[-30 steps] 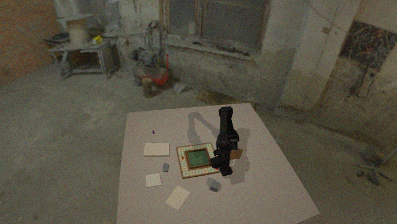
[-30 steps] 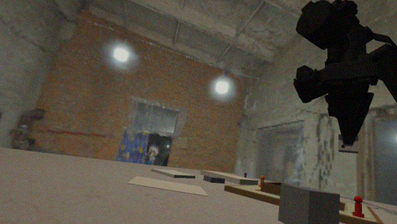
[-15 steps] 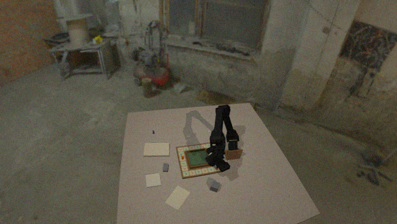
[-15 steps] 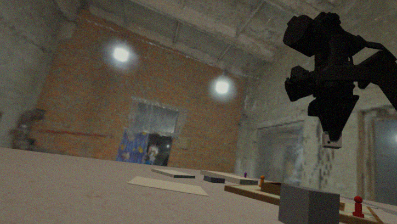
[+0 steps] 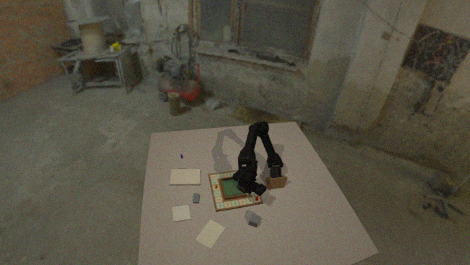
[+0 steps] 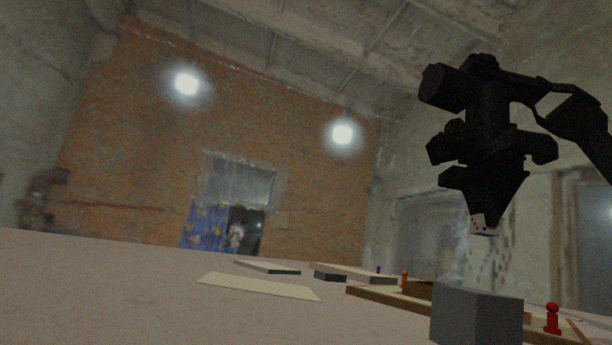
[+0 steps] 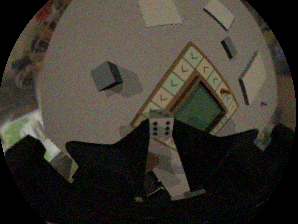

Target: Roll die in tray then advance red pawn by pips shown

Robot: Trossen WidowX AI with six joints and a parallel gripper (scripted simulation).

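My gripper [image 6: 484,219] [image 7: 159,121] is shut on the white die [image 6: 483,225] [image 7: 161,125], held in the air well above the table; a six-pip face shows in the wrist view. The board [image 5: 235,202] [image 6: 376,295] [image 7: 174,81] has arrowed squares around a raised-rim tray with a green floor [image 5: 232,188] [image 7: 200,105]. In the top view the arm covers the tray's right part. The red pawn [image 5: 256,198] [image 6: 552,319] stands upright at the board's near right corner; the fingers hide it in the wrist view. An orange pawn [image 5: 215,186] [image 6: 404,279] [image 7: 225,91] stands on the left side.
A grey block [image 5: 254,220] [image 6: 454,314] [image 7: 104,76] stands in front of the board. A small dark block [image 5: 195,198], a thick cream slab [image 5: 185,176], flat pale pieces [image 5: 181,212] [image 5: 210,233] and a purple pawn [image 5: 181,156] lie left. A brown block [image 5: 276,182] is right.
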